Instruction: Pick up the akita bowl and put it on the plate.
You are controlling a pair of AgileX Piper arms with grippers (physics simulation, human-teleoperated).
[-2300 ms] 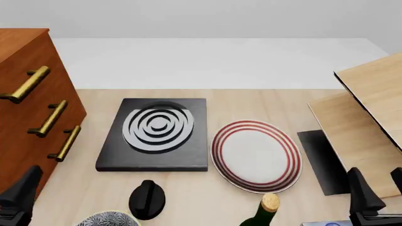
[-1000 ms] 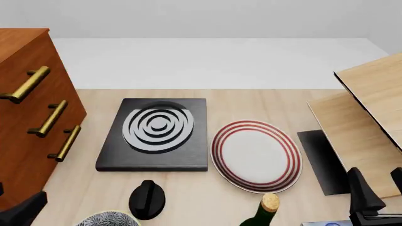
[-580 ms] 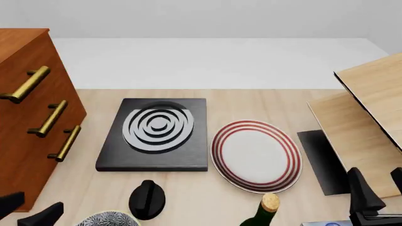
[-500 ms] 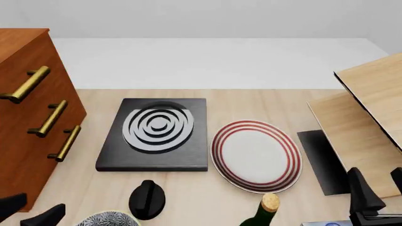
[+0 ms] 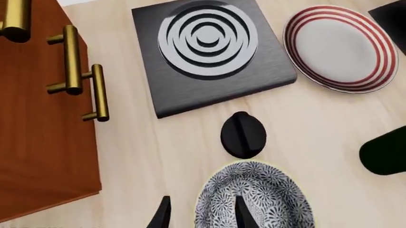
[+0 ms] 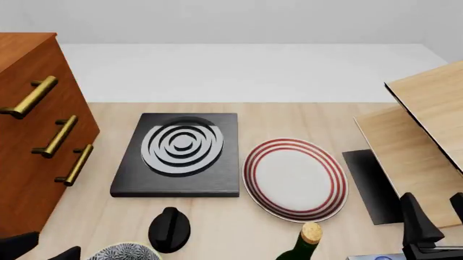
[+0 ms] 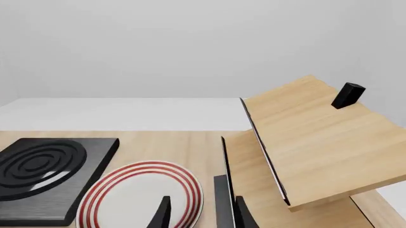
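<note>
Cabinet (image 6: 36,124) fills the left edge of the front view, with a black slab (image 6: 179,154) at centre and the plate (image 6: 294,177) to its right, bare and well apart from the bowl. The bowl (image 6: 124,252) is cut off at the lower edge, just left of a black knob (image 6: 168,229); a bottle (image 6: 302,245) stands lower right. In the left wrist view, the left gripper (image 5: 199,213) is seen parted, one finger outside the bowl's (image 5: 252,198) rim and one inside. The rim wall should be straddled squarely before closing, and the knob avoided. The right gripper (image 7: 199,213) is held apart, empty, off to the right of the plate.
</note>
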